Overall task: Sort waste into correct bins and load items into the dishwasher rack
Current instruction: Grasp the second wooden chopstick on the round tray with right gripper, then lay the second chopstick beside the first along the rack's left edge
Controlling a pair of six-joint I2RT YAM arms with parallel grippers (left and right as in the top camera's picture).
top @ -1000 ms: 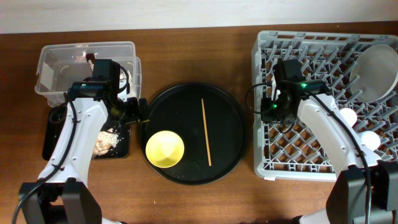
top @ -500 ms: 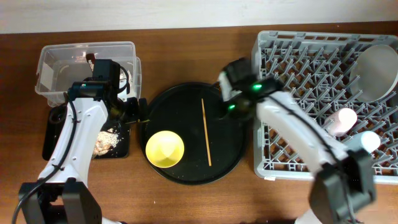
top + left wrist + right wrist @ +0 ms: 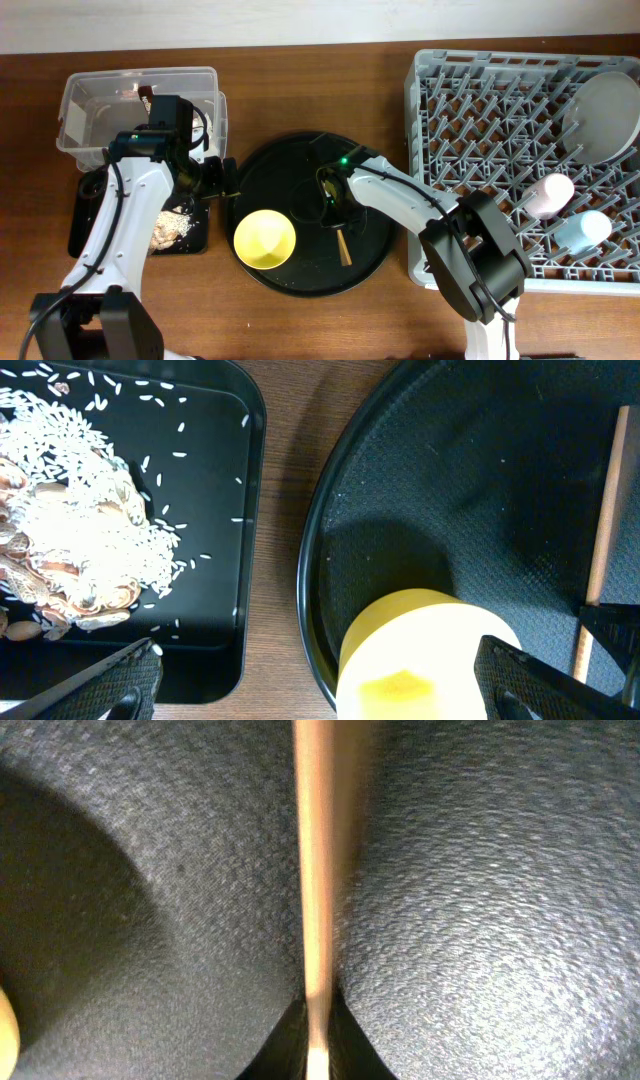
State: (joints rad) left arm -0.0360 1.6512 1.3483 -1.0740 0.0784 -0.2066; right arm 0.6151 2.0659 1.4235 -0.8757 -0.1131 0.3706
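One wooden chopstick [image 3: 343, 248] lies on the large round black tray [image 3: 290, 160]; it also shows in the right wrist view [image 3: 315, 870] and the left wrist view [image 3: 603, 510]. My right gripper [image 3: 333, 197] is down on it, and its fingers [image 3: 318, 1055] are shut on the stick. The small yellow bowl [image 3: 265, 238] sits upright at the tray's front left [image 3: 430, 650]. My left gripper [image 3: 225, 187] is open and empty [image 3: 330, 682], between the round tray and the shallow black tray [image 3: 85, 235]. That tray holds rice and brown scraps [image 3: 80, 530].
The clear tub [image 3: 90, 100] stands at the back left with a brown bit inside. The grey rack [image 3: 480, 120] on the right holds the pale green plate [image 3: 600, 118], pink cup [image 3: 550, 195] and blue cup [image 3: 580, 230]. No second chopstick shows.
My right arm has swung left from the rack to the round tray and closed on the chopstick. The left arm and the bowl have not moved.
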